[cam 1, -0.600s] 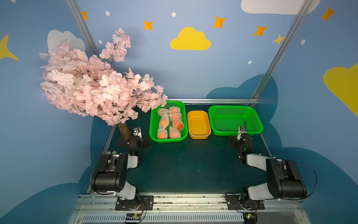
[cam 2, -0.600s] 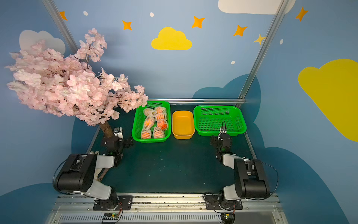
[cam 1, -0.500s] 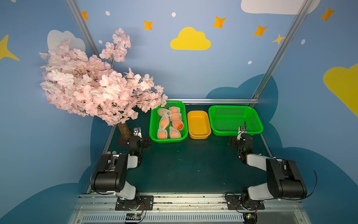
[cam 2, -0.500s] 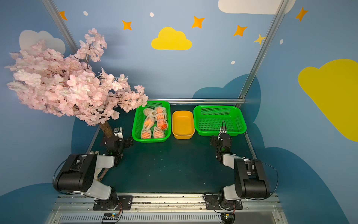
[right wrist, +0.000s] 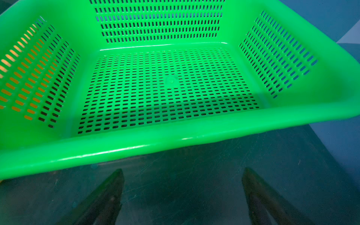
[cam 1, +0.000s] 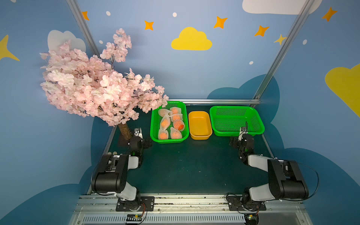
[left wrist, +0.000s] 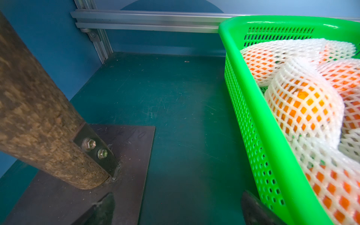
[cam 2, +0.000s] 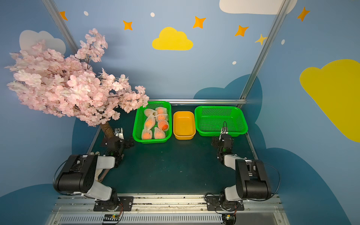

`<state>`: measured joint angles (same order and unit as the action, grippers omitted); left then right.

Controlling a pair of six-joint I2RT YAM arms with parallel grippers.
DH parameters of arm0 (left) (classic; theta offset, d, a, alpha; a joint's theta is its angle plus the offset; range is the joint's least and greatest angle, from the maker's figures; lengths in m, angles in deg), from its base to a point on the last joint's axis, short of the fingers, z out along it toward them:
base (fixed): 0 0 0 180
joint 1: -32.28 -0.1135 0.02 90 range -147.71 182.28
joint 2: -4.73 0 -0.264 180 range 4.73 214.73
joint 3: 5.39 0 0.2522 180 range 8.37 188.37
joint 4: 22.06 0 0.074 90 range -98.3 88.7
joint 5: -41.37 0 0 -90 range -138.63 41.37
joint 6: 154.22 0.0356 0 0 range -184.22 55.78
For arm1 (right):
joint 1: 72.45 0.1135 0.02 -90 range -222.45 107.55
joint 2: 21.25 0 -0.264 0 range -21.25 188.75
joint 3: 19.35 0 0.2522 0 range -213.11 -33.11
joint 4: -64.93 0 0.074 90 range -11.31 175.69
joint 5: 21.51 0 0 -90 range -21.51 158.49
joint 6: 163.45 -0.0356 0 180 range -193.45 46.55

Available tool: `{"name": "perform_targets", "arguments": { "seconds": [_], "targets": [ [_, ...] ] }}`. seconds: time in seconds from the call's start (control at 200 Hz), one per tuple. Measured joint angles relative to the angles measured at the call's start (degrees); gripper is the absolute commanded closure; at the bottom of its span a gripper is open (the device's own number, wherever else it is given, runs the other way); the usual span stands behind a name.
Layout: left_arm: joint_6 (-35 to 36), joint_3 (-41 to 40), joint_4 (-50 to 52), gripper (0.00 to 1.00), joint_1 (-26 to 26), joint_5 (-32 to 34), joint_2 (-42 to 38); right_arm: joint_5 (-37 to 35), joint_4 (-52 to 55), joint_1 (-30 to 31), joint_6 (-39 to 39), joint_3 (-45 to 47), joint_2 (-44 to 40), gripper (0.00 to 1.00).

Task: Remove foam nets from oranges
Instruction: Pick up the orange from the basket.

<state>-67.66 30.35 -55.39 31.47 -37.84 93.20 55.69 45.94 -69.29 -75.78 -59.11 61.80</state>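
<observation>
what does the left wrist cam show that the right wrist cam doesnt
Only the left wrist view: the tree trunk bolted to a metal base plate, an aluminium rail, and a green basket of oranges wrapped in foam nets.
Only the right wrist view: a second green basket with nothing in it.
Both: the dark green table and a pair of fingertips spread wide with nothing between them, the left gripper and the right gripper.

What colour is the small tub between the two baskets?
Yellow-orange; the tub shows best in a top view.
</observation>
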Motion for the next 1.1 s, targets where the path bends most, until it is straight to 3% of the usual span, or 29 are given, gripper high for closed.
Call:
{"name": "perform_targets", "arguments": {
  "seconds": [0.561, 0.866, 1.101],
  "targets": [
    [0.5, -0.2, 0.6, 0.00, 0.3, -0.5, -1.7, 0.9, 0.3, 0.2, 0.8, 0.0, -0.7, 0.06],
    [-1.4, 1.2, 21.0, 0.00, 3.8, -1.6, -33.5, 2.2, 21.3, 1.9, 0.3, -6.6, -20.3, 0.06],
    [-7.5, 7.2, 44.7, 0.00, 8.0, 0.4, -52.4, 7.8, 37.3, 2.1, -7.6, -8.6, -34.9, 0.06]
  ]
}}
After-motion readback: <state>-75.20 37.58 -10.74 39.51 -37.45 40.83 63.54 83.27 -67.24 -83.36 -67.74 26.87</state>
